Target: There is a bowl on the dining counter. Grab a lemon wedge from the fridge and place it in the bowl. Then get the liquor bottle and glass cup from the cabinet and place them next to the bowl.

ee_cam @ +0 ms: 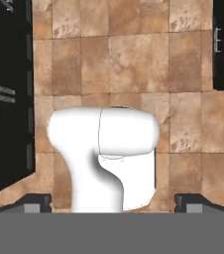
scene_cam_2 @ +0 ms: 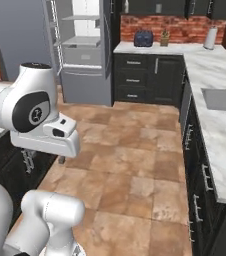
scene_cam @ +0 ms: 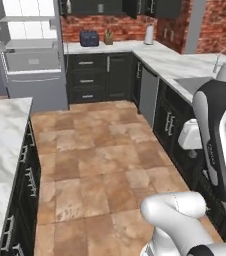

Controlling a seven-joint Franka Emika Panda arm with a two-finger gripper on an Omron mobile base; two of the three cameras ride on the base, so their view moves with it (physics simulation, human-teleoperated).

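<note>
Terracotta floor tiles separate you from the open fridge; drive squarely up, keeping the jaws wide and empty for the lemon wedge.

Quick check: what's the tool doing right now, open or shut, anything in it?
Tool: open, jaws spread wide, nothing held; it points down at the tiled floor.

Tan-brown tiled floor, white-grey marbled counter, black cabinets, red brick wall, grey fridge.
</note>
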